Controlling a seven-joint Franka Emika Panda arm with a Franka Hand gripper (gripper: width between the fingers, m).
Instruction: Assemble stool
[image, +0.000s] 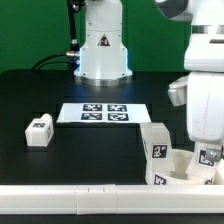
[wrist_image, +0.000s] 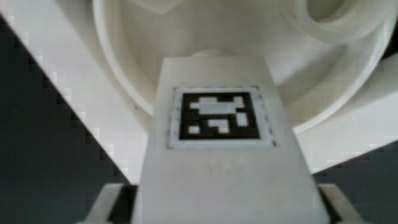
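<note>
**Tagged leg at gripper, no readable words**

Only square black-and-white tags (wrist_image: 217, 115), no text. Leg (wrist_image: 214, 175) fills wrist view; seat (wrist_image: 311, 60) behind, cut off. Gripper (wrist_image: 222, 205) straddles leg, closing on it. Second leg (image: 40, 130) near marker board (image: 100, 113).

The marker board (image: 103, 113) lies flat near the middle of the surface (image: 60, 90), with the robot's base (image: 102, 50) behind it at the back edge. A lone leg (image: 39, 131) sits toward the exterior view's left. Near the front corner on the exterior view's right, a second leg (image: 156, 150) stands just beside the arm (image: 205, 100). A border rail (image: 80, 198) runs along the front edge. In the wrist view, a tagged leg (wrist_image: 217, 115) lies in front of the seat (wrist_image: 329, 60).
</note>
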